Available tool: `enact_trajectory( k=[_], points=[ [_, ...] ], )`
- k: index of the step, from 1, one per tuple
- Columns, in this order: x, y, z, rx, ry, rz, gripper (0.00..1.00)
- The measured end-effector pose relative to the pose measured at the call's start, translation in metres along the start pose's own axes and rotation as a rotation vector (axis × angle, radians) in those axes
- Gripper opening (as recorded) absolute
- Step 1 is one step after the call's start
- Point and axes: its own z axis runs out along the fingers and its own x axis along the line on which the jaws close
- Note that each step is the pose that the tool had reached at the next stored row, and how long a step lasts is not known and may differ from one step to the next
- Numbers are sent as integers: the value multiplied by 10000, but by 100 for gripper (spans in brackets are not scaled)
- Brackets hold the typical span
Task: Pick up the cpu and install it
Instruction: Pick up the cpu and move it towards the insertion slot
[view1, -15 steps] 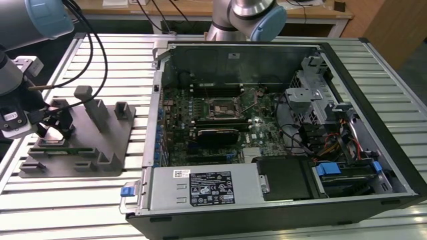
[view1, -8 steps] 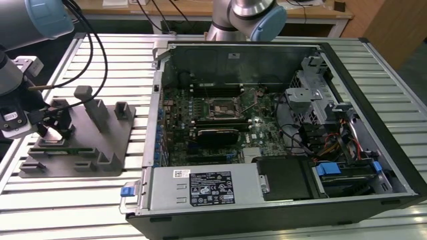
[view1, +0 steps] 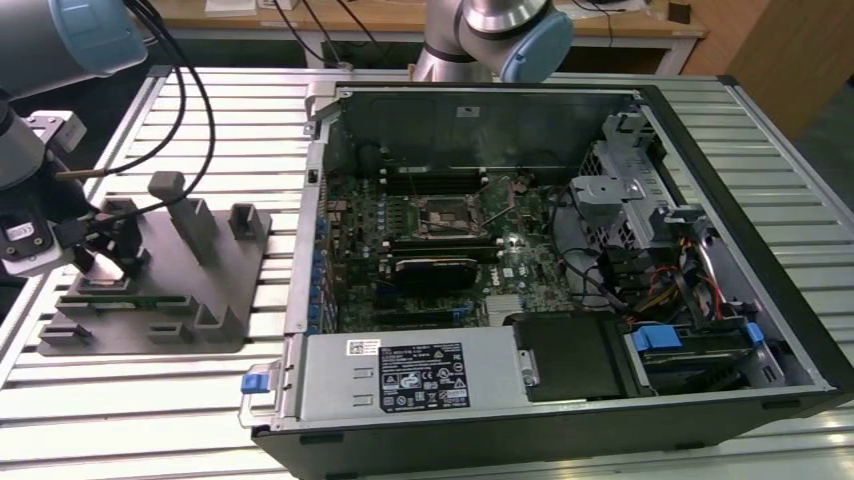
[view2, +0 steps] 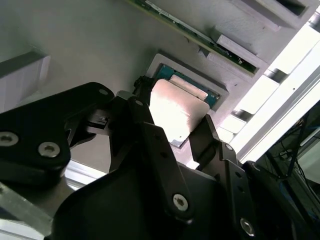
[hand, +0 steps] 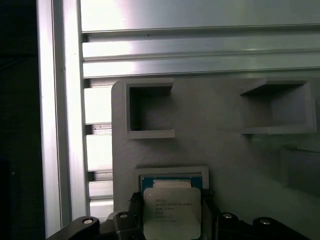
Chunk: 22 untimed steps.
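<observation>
Grey tray on slatted table cradles the cpu, its print unreadable, jaws clamped on its sides.

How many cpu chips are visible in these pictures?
1. The cpu lies in a recess of the grey tray, at the gripper. Another could be hidden inside the computer case.

- The cpu carries several lines of fine dark print on its silver top in the first wrist view. None of them can be made out.
- In the exterior view, the power supply bears a black label with white print and marks, too small to read.
- A white barcode sticker sits at ten o'clock from that label, also unreadable.
- A small white sticker is on the case wall, at twelve o'clock from the motherboard. Its print is illegible.
</observation>
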Motion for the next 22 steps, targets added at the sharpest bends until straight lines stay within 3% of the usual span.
enact_trajectory(
  k=[22],
  points=[
    [-11,20,-289,1,0,0,55]
  ],
)
